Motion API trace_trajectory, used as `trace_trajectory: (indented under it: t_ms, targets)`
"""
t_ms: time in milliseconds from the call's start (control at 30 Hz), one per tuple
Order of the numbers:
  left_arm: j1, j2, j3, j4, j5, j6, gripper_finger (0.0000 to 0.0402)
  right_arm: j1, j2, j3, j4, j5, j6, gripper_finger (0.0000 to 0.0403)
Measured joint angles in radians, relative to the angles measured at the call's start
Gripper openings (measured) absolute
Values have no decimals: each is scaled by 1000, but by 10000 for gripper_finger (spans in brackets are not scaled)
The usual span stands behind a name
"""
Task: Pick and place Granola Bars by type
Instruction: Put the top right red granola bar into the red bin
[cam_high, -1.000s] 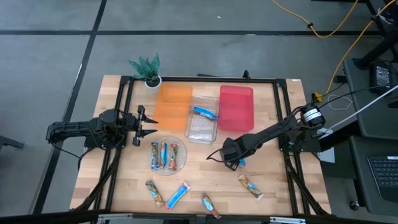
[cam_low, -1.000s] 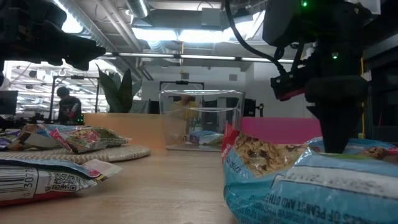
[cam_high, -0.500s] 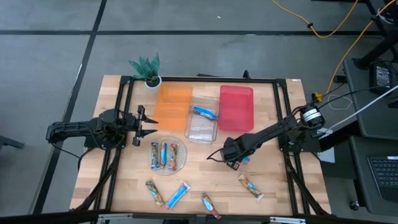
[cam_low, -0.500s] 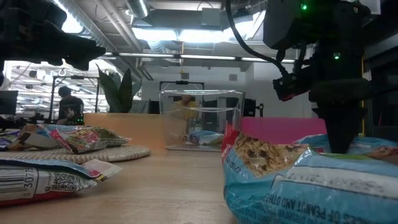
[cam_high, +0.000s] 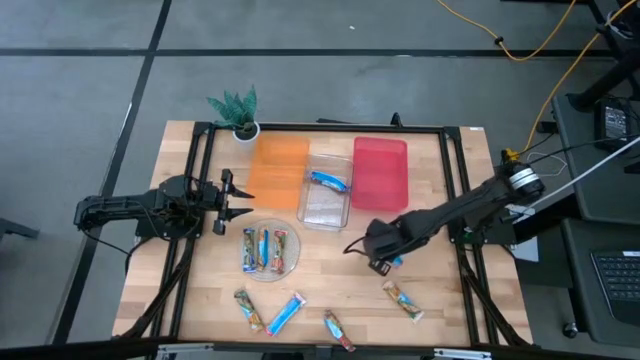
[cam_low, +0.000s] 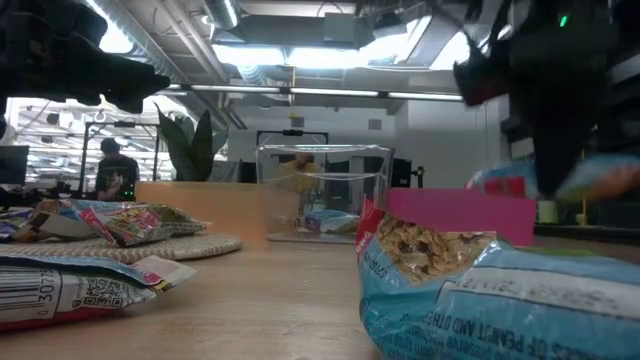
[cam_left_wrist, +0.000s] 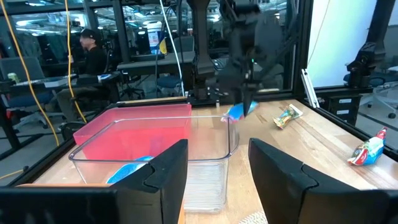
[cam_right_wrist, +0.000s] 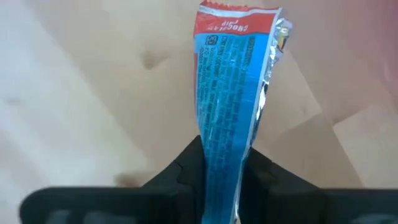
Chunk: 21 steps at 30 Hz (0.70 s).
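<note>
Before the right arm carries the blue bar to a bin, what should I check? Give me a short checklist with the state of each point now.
1. Grip: right gripper is shut on the blue bar, which sits between the fingers: ok.
2. Bar lifted off the table: the low view shows it in the air: ok.
3. Target: the clear bin already holds one blue bar, so types match: ok.
4. Path from gripper to clear bin: nothing stands between them in the high view: ok.
5. Left gripper waits open beside the round plate, off the path: ok.
6. Firmness of the grip: cannot tell.
</note>
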Motion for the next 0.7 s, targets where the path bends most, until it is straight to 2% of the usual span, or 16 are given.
trace_trajectory:
  t_ms: [333, 700]
  targets:
    - [0, 0, 0, 0, 0, 0, 160, 26, -214, 1, 4, 62, 43, 60]
    - [0, 0, 0, 0, 0, 0, 162, 4, -348, 39, -9, 107, -2, 60]
